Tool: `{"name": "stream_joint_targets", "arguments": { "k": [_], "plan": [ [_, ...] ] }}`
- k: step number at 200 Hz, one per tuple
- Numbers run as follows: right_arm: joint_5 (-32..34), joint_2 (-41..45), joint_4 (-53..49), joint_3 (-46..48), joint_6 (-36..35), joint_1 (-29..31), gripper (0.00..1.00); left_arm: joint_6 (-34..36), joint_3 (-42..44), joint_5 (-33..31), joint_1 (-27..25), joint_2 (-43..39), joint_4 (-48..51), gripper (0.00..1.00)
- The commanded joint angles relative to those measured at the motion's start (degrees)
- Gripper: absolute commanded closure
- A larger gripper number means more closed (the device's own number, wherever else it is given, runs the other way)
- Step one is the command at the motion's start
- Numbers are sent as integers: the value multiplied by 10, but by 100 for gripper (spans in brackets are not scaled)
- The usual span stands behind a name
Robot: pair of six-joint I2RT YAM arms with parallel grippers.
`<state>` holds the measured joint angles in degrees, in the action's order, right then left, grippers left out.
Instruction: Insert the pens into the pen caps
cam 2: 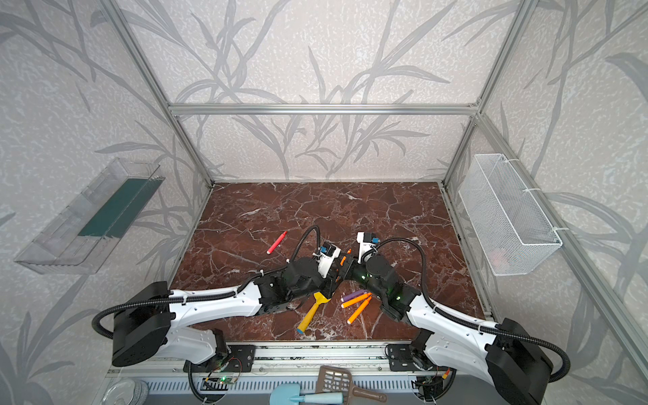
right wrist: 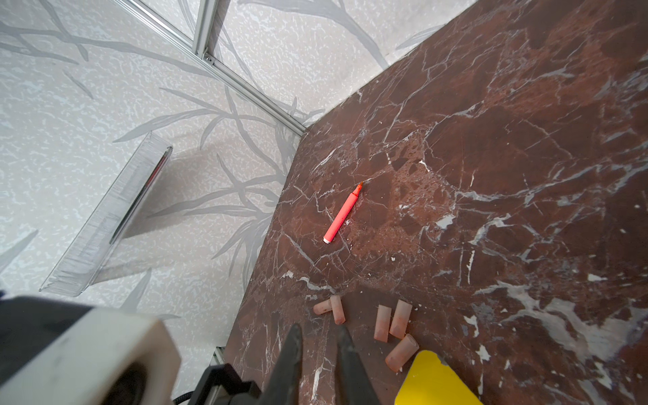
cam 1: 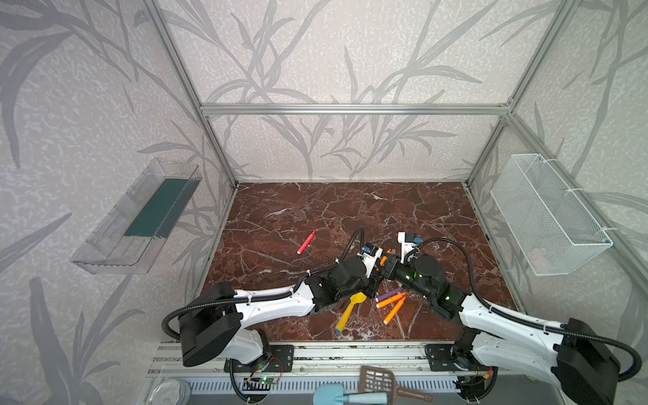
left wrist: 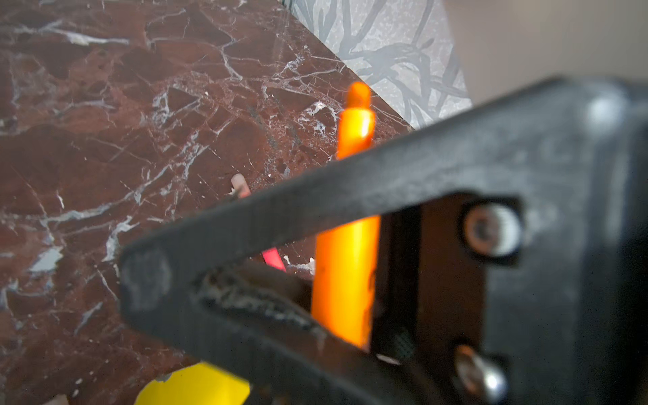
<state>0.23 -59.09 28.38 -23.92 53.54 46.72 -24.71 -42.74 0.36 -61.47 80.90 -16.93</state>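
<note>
Near the middle of the desk [cam 1: 315, 210], the jaws of my right gripper [right wrist: 319, 331] are clamped on an orange pen [left wrist: 343, 280], its tip poking out beyond them. Those of the left gripper [cam 1: 375, 275], right alongside, are closing too; on what I cannot tell. Five pen caps [right wrist: 382, 322] lie loose beside the yellow shovel [right wrist: 434, 382], toward the front edge.

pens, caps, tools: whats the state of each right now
held orange pen: uncapped, off the table
right tool: shut on the held orange pen
left tool: closing, on what I cannot tell, close by the right tool
red pen: uncapped, lying alone
purple pen: lying loose by the shovel
two orange pens: lying loose beside the purple pen
caps: five in view, empty, lying loose
</note>
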Motion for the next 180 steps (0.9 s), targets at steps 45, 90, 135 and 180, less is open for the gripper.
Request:
{"name": "stream_joint_targets", "arguments": {
  "k": [45, 90, 135, 180],
  "plan": [
    [30, 32, -62, -15, -48, 12, 57, -15, 13, -76, 11, -13, -12, 100],
    [151, 113, -235, -54, -109, 12, 34, -27, 53, -95, 83, -108, 64, 100],
    [267, 41, -306, -130, -133, 12, 31, 16, 32, -81, 171, -195, 209, 100],
    [279, -18, -345, -185, -155, 16, 31, 27, 4, -109, 190, -234, 255, 100]
  ]
}}
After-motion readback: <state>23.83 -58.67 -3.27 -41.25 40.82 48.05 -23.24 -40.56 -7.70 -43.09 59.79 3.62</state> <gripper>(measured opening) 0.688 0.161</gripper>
